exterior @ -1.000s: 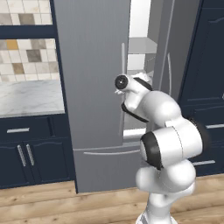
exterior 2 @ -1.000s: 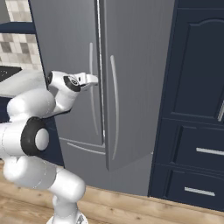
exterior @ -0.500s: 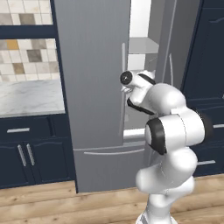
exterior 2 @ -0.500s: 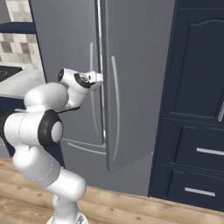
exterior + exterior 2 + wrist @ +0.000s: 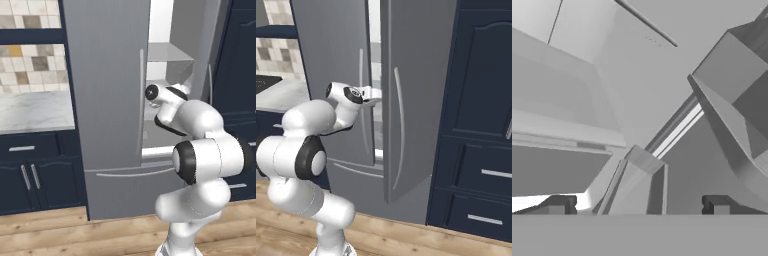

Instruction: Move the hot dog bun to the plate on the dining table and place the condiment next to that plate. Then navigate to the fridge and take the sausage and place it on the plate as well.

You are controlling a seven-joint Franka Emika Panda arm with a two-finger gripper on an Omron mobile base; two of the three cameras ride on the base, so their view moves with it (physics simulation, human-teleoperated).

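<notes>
Gripper point(image 5: 637, 207) wide open, empty, poking into the gap of the part-open fridge point(image 5: 110, 100). Sausage can't be made out; presumably on a shelf point(image 5: 167, 52) inside. Likely light, firm, smooth and prone to roll: grip across its middle, jaws square to its axis.

My arm point(image 5: 200, 165) is glossy white all over, built of fat rounded segments that bulge like stacked capsules, with a black ring at each joint. At its far end I see a round black cap point(image 5: 151, 92) with a small pale mark at its centre, and from the other side a black disc with pale specks point(image 5: 353, 94). My two finger tips point(image 5: 714, 205) are small, dark, square-edged blocks.
</notes>
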